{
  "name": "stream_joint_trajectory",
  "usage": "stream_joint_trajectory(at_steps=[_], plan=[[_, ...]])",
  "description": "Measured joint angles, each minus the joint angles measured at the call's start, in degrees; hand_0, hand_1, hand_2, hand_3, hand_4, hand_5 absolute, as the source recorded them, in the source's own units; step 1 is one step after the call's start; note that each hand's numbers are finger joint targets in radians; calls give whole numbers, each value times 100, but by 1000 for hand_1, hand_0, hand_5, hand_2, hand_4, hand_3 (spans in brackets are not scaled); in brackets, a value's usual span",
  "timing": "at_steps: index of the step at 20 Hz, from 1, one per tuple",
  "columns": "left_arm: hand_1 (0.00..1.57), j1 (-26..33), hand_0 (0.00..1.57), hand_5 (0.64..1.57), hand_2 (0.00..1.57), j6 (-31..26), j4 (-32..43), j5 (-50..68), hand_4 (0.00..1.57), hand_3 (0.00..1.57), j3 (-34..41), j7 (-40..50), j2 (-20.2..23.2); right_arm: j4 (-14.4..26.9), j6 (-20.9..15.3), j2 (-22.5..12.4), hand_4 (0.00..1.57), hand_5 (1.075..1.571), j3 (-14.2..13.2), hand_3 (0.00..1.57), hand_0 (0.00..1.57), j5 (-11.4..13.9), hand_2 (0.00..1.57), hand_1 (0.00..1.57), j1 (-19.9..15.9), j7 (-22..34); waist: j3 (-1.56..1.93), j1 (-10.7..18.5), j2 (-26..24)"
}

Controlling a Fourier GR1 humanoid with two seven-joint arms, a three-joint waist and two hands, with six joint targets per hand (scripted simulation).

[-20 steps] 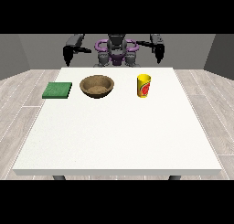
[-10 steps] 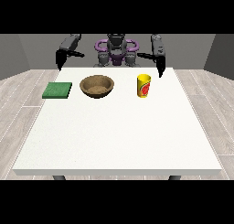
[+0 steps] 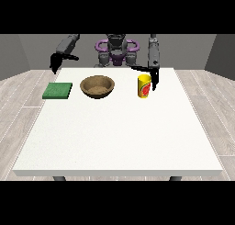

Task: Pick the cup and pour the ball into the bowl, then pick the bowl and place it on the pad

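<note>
Fingers (image 3: 154,83) of hand at view's right (image 3: 153,77) pointing down, just right of upright yellow cup (image 3: 144,86), mid-upper frame on worktop (image 3: 119,132); opening impossible to tell. Nearer than other hand (image 3: 55,62).

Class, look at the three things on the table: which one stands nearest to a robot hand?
The yellow cup. The hand at the view's right hangs right beside it, while the brown bowl and green pad have no hand close by.
</note>
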Motion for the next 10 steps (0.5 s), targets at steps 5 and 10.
stream_joint_trajectory(at_steps=[5,10], plan=[[0,-308,0,1219,0,14,614,27,0,0,100,-377,20,391,119,-184,0,1559,-204,0,0,-96,0,0,-185,-188,0,70,80],[1294,-486,1294,1513,1571,304,1142,-140,805,1571,237,-693,282,350,269,-278,0,1563,-225,0,0,-182,0,0,-227,-194,0,-116,181]])
